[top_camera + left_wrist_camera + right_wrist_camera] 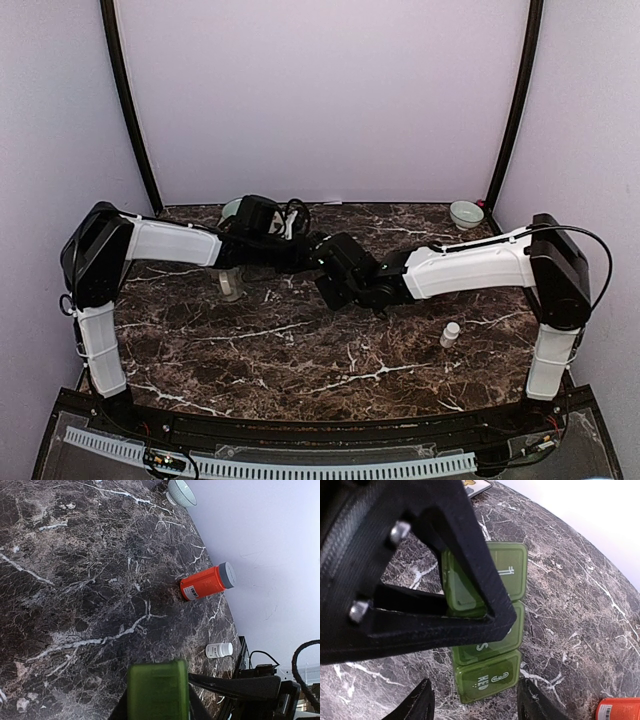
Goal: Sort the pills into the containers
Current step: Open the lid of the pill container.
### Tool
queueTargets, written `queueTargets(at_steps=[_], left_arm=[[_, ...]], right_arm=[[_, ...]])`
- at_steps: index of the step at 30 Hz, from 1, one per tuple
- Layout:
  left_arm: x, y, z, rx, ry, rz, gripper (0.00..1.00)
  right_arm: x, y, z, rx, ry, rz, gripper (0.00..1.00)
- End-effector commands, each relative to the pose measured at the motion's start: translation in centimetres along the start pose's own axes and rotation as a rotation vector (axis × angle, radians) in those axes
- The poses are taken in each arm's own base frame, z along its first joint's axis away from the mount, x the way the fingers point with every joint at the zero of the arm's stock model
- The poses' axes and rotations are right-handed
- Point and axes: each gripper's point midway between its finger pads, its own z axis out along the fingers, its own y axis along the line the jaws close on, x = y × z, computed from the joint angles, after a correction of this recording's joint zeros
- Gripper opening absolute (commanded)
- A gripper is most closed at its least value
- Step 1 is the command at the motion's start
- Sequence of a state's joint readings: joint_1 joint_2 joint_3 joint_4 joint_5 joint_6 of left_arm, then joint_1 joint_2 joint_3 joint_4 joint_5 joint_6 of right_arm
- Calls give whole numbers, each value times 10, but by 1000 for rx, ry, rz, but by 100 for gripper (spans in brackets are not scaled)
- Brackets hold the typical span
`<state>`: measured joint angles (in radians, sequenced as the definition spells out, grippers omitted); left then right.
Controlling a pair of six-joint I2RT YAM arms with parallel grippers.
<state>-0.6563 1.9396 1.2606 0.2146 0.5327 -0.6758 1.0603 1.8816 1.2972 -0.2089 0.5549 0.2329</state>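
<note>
**Both grippers meet at the green pill organiser in mid-table**

From the left, the left arm (160,242) reaches across the dark marble table (300,350) toward its middle. A small pale container (230,285) stands just in front of that arm; it is too small to tell what it is. The left gripper (158,707) is pressed together on one end of the green pill organiser (487,682), and in the left wrist view the green block fills the space between its dark fingers. The organiser is a row of lidded compartments near the table's centre. The lids that show are down, and the one at the free end reads WED. The organiser hangs well clear of the marble.

The right gripper (477,701) is spread, one finger on each side of the WED end. Marble shows in the gap on both sides, so it touches nothing.

Further right, a small white bottle (450,333) stands alone in front of the right arm (480,265). A white bowl (466,213) sits in the back right corner. An orange pill bottle (202,583) with a grey cap stands upright near the side wall, between the bowl and the white bottle in the left wrist view
</note>
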Motion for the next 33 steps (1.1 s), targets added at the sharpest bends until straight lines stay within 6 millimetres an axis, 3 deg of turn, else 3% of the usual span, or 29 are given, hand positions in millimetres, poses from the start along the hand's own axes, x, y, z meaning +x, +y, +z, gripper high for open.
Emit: queueTargets(at_steps=[1,13,22,33], left_arm=[[-5,-14,-15,7,-17,31,0],[-3,-16,-16,8,-12,38,0],[-1,-16,-17,9,-8,41,0],[1,-22,-19,26,-4,44,0]], right_arm=[[1,-2,1,34,6,5,55],[-6,-3,1,44,-3,8,50],[-12,-6,-2,60,-17,15,56],[-14,-3,5,61,-11,-4,55]])
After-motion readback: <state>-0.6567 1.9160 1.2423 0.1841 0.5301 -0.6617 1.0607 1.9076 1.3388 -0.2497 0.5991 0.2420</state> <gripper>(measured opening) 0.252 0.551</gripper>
